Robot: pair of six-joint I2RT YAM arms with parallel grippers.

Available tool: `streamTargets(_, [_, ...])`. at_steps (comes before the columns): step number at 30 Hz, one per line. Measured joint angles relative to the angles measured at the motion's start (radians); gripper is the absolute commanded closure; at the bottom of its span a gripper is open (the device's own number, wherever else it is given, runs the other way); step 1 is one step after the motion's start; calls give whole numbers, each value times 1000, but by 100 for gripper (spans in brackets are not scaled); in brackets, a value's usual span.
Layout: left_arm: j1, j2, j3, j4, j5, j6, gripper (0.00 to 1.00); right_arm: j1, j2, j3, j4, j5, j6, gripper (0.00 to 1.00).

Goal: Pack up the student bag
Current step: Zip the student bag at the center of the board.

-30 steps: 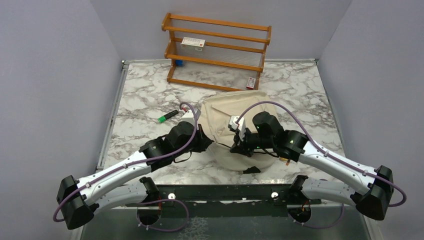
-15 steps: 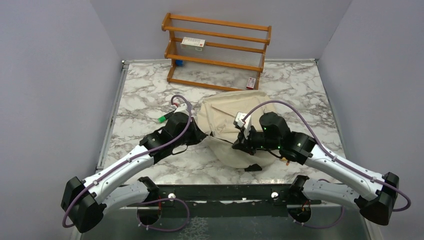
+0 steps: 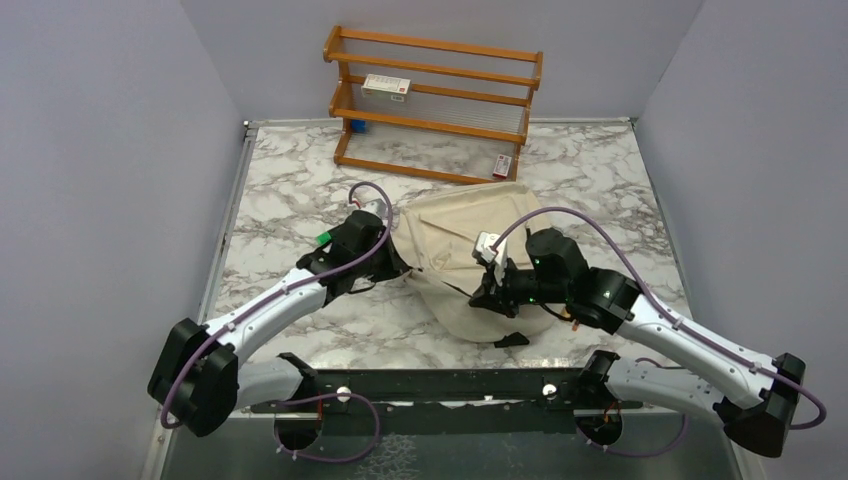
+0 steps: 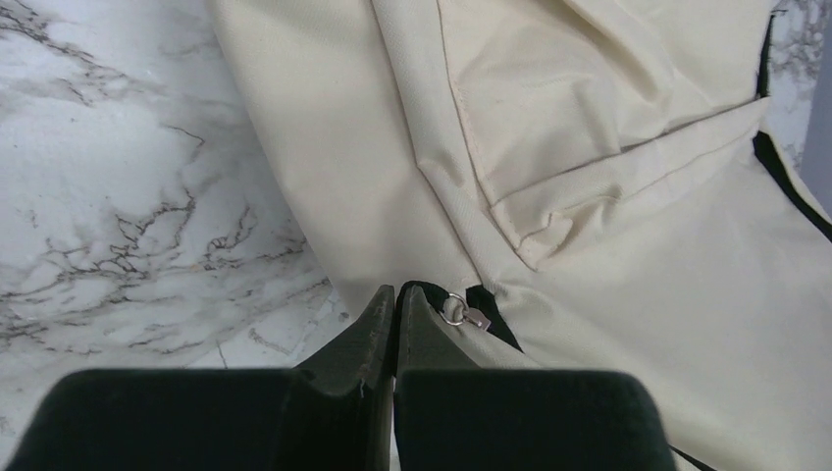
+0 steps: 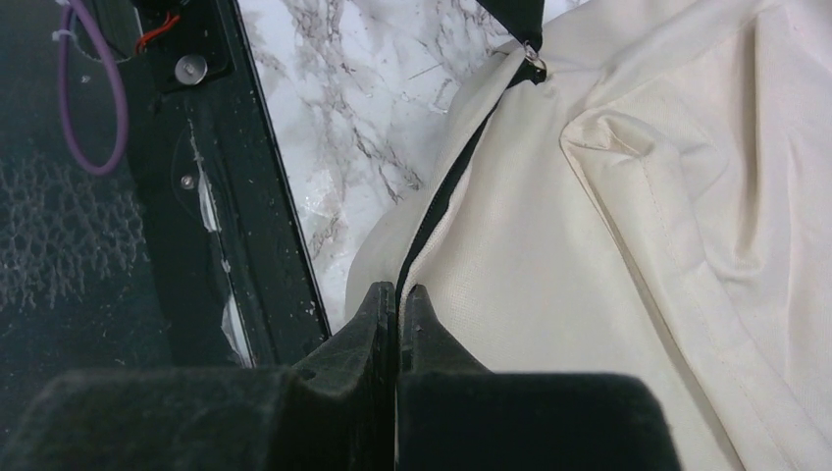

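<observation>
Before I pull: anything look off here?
Nothing spilled or torn. The student bag lies slumped flat, with the left pincer shut on its zipper pull and the right pincer on its opening edge. A green marker lies loose beside the left arm.

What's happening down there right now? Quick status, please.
Left pincer shut on bag's zipper pull. Right pincer shut on its zipper edge. Bag flat on table. Marker lies beside left arm.

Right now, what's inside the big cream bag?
Only a thin dark gap shows along the cream fabric backpack; anything inside is covered by cloth.
</observation>
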Motion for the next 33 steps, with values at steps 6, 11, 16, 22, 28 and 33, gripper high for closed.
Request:
streamTargets(6, [26,82,3,45,56,30,100,-3,23,-2,-3,-14,-6,99])
streamTargets(11, [58,129,11,68,105,66,81,-4,59,-2,3,-22,-6,90])
streamTargets(16, [112,137,13,70,29,132,60,-3,77,-2,-28,-38,30,62])
streamTargets(22, [143,64,13,62,-26,195,39,1,77,13,-30,22,147,54])
streamTargets(28, [142,35,64,78,-8,287,27,2,78,79,-60,360,450,45])
streamTargets(33, [143,166,232,108,85,414,16,1,84,151,-187,660,800,35])
